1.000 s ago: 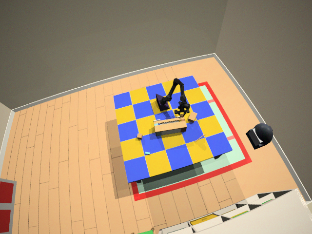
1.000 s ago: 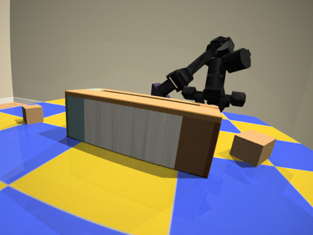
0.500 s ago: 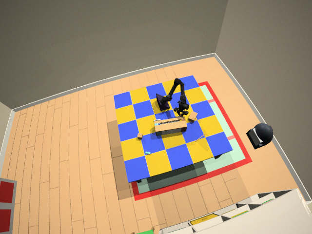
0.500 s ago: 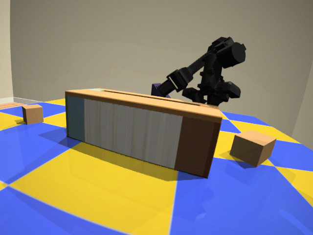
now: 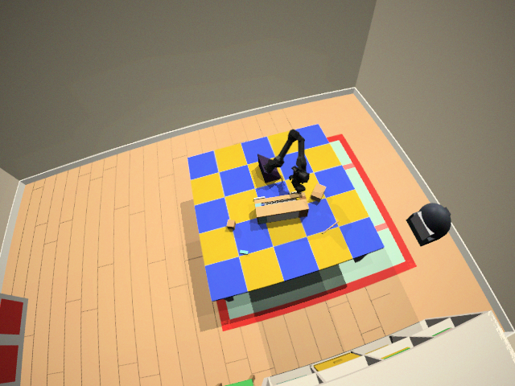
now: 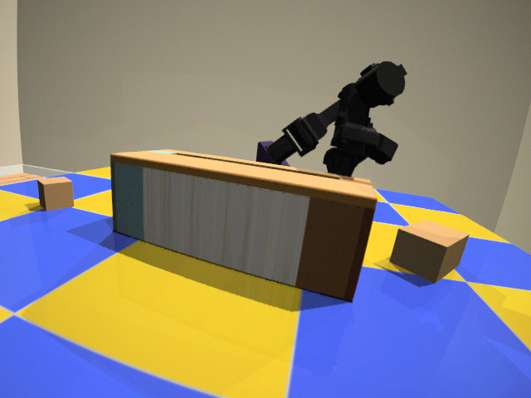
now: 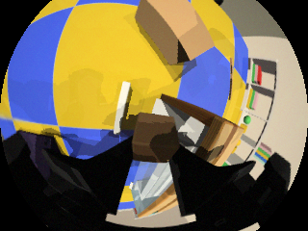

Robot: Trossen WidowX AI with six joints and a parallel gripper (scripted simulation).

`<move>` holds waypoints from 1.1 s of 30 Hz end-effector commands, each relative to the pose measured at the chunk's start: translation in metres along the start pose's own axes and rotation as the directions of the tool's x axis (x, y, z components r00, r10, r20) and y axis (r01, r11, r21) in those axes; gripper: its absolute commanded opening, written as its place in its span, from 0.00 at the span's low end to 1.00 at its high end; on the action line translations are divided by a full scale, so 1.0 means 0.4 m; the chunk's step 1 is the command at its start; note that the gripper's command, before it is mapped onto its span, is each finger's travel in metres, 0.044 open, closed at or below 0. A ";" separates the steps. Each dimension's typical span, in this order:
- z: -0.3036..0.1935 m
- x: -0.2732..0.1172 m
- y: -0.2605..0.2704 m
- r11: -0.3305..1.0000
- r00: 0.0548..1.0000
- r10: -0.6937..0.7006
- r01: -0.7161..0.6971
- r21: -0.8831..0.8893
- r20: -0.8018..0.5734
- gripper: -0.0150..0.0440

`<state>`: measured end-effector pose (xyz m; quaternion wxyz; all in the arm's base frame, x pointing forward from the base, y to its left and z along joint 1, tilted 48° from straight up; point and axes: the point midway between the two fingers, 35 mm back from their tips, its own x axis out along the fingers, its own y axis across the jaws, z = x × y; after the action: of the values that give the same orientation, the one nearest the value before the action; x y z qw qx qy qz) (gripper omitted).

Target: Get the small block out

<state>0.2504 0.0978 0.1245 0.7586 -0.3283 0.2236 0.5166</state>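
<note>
The wooden box [image 5: 282, 209] [image 6: 330, 240] [image 7: 221, 143] stands upright on the chequered table, with a long slot along its top. My gripper [image 5: 299, 190] [image 7: 152, 141] is shut on a small brown block [image 7: 155, 130], which sits between the fingertips in the wrist view. The gripper is at the back of the box, near its right end in the top and exterior views. In the exterior view the box hides the fingertips and the block. The gap between block and box, and the block's height above the table, cannot be told exactly.
A larger tan block [image 5: 318, 192] [image 6: 428, 252] [image 7: 175, 29] lies right of the box. A smaller tan block [image 5: 230, 224] [image 6: 57, 195] lies left. A white strip [image 7: 122, 108] lies near the gripper. A thin stick [image 5: 330, 227] and a cyan piece [image 5: 243, 252] lie in front of the box.
</note>
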 end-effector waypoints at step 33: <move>-0.060 -0.064 0.005 0.009 0.996 0.035 -0.078 0.997 0.078 0.25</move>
<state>0.2391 0.0672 0.1230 0.7717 0.2636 0.5096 0.2746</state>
